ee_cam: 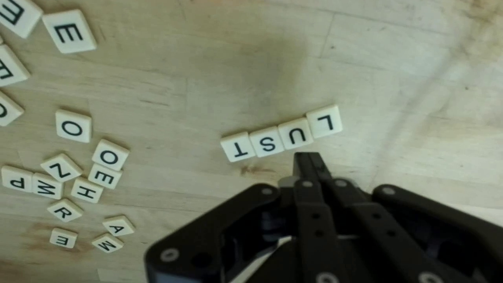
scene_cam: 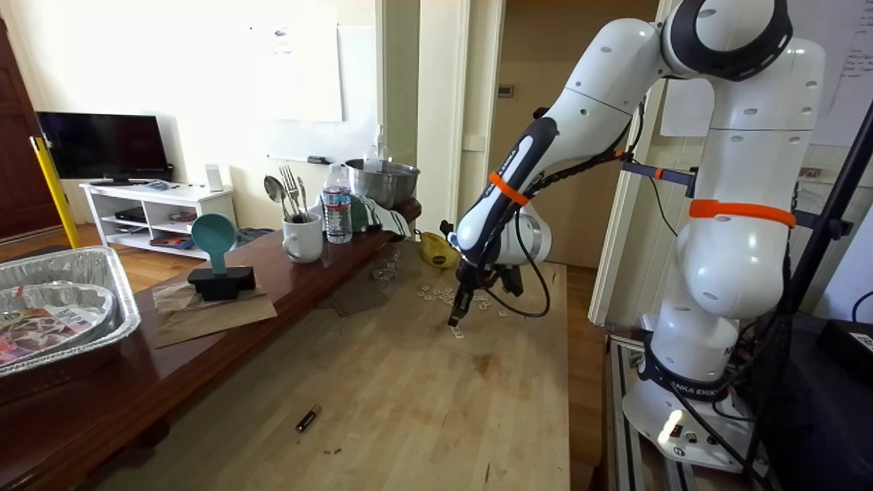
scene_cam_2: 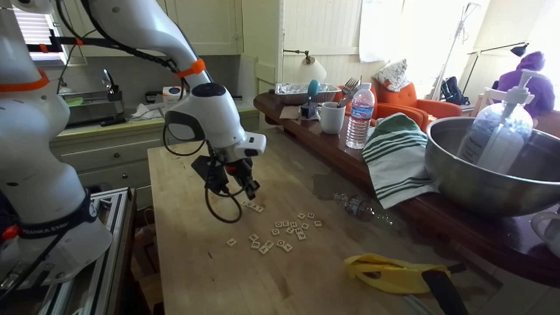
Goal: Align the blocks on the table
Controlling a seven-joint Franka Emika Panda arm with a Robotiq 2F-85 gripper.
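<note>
The blocks are small cream letter tiles on the light-brown wooden table (scene_cam: 409, 395), (scene_cam_2: 197, 267). In the wrist view, the tiles T (ee_cam: 237, 147), S (ee_cam: 267, 141), U (ee_cam: 296, 133) and L (ee_cam: 324, 121) form a slanted touching row, with L offset slightly from U. The row also shows in both exterior views (scene_cam: 457, 333), (scene_cam_2: 253, 206). Several other tiles lie scattered to one side, such as O (ee_cam: 73, 125), Z (ee_cam: 61, 167) and A (ee_cam: 118, 225). My gripper (ee_cam: 308, 155) has its black fingers together with nothing between them. Its tips appear just beside U, also seen in both exterior views (scene_cam: 455, 320), (scene_cam_2: 252, 192).
A raised dark-wood ledge (scene_cam: 225, 348) runs along the table and bears a mug (scene_cam: 303, 239), bottle (scene_cam: 337, 208) and steel bowl (scene_cam_2: 494, 175). A yellow bag (scene_cam_2: 389, 273) and a clear bottle (scene_cam_2: 361, 208) lie on the table past the scattered tiles. A battery (scene_cam: 308, 418) lies on the table.
</note>
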